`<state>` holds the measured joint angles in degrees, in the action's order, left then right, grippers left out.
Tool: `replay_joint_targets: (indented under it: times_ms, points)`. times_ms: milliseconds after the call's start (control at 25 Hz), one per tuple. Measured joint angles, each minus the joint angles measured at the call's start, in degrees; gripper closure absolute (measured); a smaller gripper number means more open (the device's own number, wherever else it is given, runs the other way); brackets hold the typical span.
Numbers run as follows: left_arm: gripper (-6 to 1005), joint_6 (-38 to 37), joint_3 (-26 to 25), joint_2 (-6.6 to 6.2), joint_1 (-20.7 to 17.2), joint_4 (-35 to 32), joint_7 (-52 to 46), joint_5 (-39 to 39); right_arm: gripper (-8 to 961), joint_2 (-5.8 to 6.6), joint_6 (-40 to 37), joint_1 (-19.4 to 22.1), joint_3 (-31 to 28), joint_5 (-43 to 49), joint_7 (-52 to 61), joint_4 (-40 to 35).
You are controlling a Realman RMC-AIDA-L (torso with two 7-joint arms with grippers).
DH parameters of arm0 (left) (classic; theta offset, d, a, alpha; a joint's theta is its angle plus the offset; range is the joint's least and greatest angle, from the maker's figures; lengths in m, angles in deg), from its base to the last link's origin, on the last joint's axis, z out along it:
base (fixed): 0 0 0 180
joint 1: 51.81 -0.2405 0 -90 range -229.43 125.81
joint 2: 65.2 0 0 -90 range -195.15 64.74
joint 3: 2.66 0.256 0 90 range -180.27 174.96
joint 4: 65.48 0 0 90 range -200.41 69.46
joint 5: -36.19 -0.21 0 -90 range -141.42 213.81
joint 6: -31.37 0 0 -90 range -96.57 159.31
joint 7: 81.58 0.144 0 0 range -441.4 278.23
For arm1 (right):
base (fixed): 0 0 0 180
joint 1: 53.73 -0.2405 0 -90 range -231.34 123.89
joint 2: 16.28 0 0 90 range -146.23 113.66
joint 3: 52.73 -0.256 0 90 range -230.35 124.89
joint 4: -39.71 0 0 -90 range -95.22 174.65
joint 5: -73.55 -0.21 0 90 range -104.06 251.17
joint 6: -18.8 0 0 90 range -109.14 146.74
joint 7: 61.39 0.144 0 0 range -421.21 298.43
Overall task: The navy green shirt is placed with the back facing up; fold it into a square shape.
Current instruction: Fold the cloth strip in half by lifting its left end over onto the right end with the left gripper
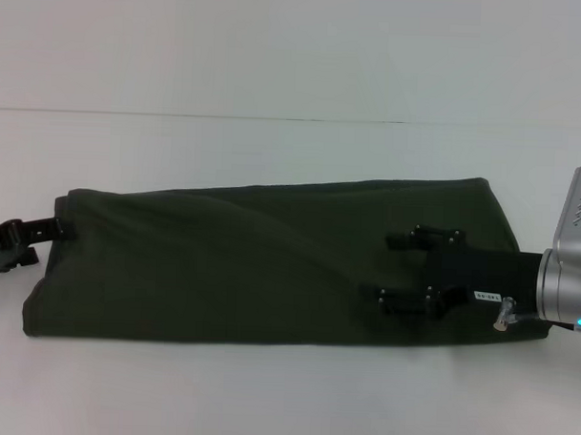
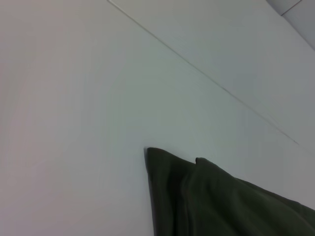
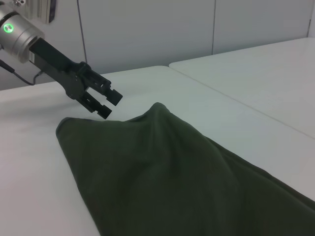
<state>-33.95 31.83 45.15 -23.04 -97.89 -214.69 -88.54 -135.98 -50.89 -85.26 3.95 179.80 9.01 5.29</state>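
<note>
Shirt: the navy green shirt [image 1: 260,264] lies on the white worktop [image 1: 265,398], folded into a long flat band from left to right.
Left tool: the left tool [image 3: 102,100] sits just off the shirt's left end, fingers spread wide, holding nothing.
Right tool: the right tool [image 1: 403,269] is over the shirt's right part, fingers spread wide, gripping nothing.

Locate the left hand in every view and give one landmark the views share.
Head view: left hand at the picture's left edge, by the shirt's end.
Left wrist view: not visible.
Right wrist view: left hand upper left, open, above the shirt's corner.
Shared landmark: navy green shirt.
</note>
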Motion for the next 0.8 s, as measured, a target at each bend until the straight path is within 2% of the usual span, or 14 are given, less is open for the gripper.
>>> replay_joint_targets:
  times_ms: [560,800]
  points:
    - [117,3.5,0.9,1.45,0.2,-0.2,0.6,-1.2,68,0.0,0.0,0.0,0.0,0.0,0.0,0.1]
    - [116,3.6,0.8,1.62,0.3,-0.1,0.8,-1.2,69,0.0,-0.1,0.0,0.0,0.0,0.0,0.1]
